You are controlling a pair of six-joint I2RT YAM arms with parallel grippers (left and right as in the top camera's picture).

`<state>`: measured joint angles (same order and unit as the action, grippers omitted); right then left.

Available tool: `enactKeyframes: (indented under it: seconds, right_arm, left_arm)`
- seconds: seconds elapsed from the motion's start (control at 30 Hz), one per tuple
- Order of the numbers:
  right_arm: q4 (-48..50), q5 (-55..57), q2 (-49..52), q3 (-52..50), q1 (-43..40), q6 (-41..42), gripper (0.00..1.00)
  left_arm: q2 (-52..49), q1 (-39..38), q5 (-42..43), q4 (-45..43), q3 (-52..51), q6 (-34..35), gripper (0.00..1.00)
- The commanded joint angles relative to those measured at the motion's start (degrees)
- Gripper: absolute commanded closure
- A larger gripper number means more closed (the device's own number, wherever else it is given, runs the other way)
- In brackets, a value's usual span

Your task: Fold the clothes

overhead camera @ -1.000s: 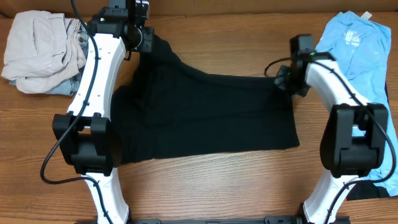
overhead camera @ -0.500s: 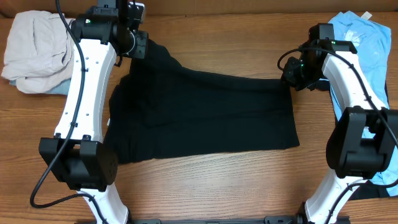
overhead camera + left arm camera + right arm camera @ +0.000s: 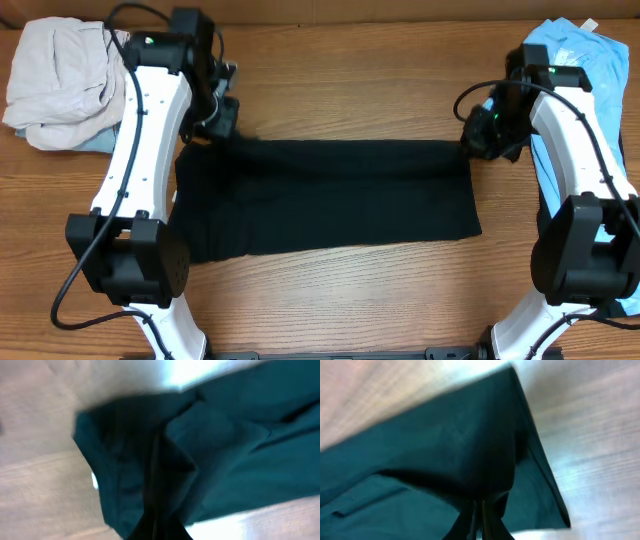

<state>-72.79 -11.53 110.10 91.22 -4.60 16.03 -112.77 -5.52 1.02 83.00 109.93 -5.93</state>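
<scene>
Black T-shirt (image 3: pixel 330 195) spread on table (image 3: pixel 380 90) | left gripper (image 3: pixel 222 125) clamped on it | right gripper (image 3: pixel 477 138) likewise

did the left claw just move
Yes, the left claw came toward the robot, from beside the upper half of the beige pile to its lower half, dragging the black shirt.

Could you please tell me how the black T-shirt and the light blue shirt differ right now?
The black T-shirt lies stretched across the middle of the table; the light blue shirt sits rumpled at the far right edge. The black T-shirt is pinched at its far corners by the left gripper and right gripper; nothing holds the light blue shirt. Both rest on the table.
</scene>
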Motion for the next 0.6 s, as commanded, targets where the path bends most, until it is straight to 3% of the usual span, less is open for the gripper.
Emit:
enactKeyframes:
  seconds: [0.0,0.1,0.13,0.17,0.2,0.27,0.3,0.33,0.37,0.47,0.57]
  right_arm:
    - [-0.2,1.6,-0.9,-3.9,-0.8,-0.1,0.96]
    - [0.3,1.6,-0.9,-6.8,-0.9,-1.3,0.96]
    - [0.5,1.7,-0.9,-7.6,-0.9,-1.3,0.92]
    - [0.7,1.7,-0.9,-8.2,-0.9,-1.3,0.78]
    - [1.0,1.7,-0.9,-8.6,-0.9,-1.6,0.61]
    - [1.3,2.0,-0.9,-8.8,-0.9,-2.4,0.48]
    - [1.8,2.1,-0.9,-8.8,-0.9,-3.1,0.39]
    - [2.3,2.1,-0.9,-8.8,-0.9,-3.7,0.37]
    - [3.1,2.1,-0.9,-8.9,-0.9,-4.3,0.32]
    - [8.2,2.1,-0.7,-11.1,-0.9,-6.6,0.18]
    - [13.2,2.1,-0.1,-15.2,-0.9,-7.8,0.16]
  left_arm:
    - [0.1,0.3,-2.2,0.4,-6.7,-1.2,0.96]
    - [0.1,0.3,-4.0,-0.9,-12.4,-1.2,0.96]
    - [0.1,0.3,-4.7,-1.4,-14.2,-1.4,0.96]
    - [0.1,0.3,-4.9,-1.8,-15.6,-1.7,0.96]
    - [0.1,0.3,-5.0,-2.1,-16.9,-1.8,0.85]
    - [0.1,0.3,-5.0,-2.3,-18.3,-1.8,0.52]
    - [0.1,0.3,-5.1,-2.3,-18.6,-1.8,0.18]
    - [0.1,0.3,-5.1,-2.3,-18.6,-1.7,0.06]
    - [0.1,0.3,-5.1,-2.3,-18.6,-1.7,0.00]
    - [0.1,0.3,-8.5,-2.7,-17.3,1.9,0.00]
    - [0.1,0.3,-9.1,-2.4,-12.0,4.9,0.00]
